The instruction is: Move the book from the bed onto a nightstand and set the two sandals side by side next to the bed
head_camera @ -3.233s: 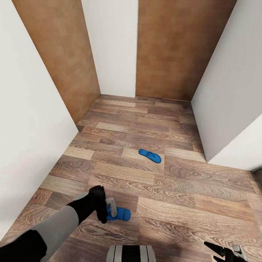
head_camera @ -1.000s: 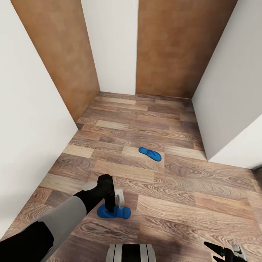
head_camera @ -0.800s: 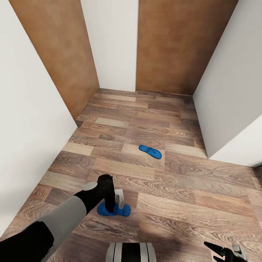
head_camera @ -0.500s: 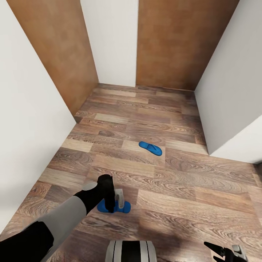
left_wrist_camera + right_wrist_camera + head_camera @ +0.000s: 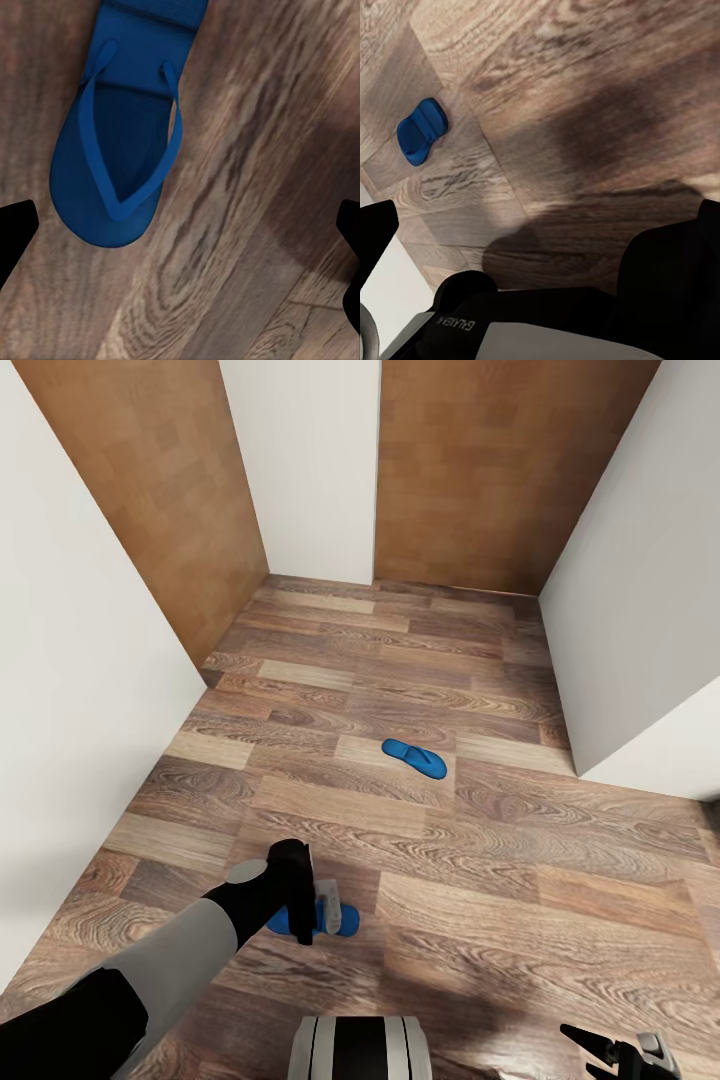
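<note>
Two bright blue sandals lie on the wood-plank floor. The near sandal lies right under my left gripper, which points down at it. From the left wrist, this sandal lies flat, strap side up, and my left gripper is open wide with its fingertips far apart, above the toe end. The far sandal lies alone mid-floor. My right gripper hangs open at the lower right. A blue sandal is small on the floor in the right wrist view. The book, bed and nightstand are out of view.
White walls close in on both sides. Two brown wooden doors stand at the far end of the narrow floor. My base is at the lower edge.
The camera has tilted, sliding the whole picture. Since 3.2 s ago my left gripper moved right, from the sandal's left end to over its middle. In the last second it barely moved.
</note>
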`<state>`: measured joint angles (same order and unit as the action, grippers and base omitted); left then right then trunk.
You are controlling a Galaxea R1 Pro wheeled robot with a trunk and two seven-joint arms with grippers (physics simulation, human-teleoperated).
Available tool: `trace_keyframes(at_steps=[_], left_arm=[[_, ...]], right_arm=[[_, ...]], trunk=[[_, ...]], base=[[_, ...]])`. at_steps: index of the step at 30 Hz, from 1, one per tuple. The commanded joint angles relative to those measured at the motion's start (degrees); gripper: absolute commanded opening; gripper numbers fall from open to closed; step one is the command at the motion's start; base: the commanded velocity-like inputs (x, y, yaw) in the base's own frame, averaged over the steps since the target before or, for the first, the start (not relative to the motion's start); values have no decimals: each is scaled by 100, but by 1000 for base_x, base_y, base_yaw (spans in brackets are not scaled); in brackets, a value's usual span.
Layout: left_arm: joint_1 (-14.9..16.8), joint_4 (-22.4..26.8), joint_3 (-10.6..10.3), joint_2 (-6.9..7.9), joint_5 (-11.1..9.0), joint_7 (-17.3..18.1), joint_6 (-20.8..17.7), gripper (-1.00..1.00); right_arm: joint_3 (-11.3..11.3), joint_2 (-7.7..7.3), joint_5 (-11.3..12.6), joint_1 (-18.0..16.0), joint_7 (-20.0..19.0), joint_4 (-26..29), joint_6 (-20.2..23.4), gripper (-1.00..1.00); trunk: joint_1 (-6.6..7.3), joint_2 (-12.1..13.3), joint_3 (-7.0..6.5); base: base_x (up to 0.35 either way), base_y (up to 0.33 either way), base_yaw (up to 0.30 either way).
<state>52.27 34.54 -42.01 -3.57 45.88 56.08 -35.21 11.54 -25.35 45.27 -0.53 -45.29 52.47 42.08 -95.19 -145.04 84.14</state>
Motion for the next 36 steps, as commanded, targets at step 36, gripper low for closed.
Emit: trace_keyframes(at_steps=[36], left_arm=[[2,12,2,-1,481,-818,-425,100]], right_arm=[[6,0,17,-5,-15,0,37,100]], trunk=[[1,-1,4]], base=[[0,0,0]])
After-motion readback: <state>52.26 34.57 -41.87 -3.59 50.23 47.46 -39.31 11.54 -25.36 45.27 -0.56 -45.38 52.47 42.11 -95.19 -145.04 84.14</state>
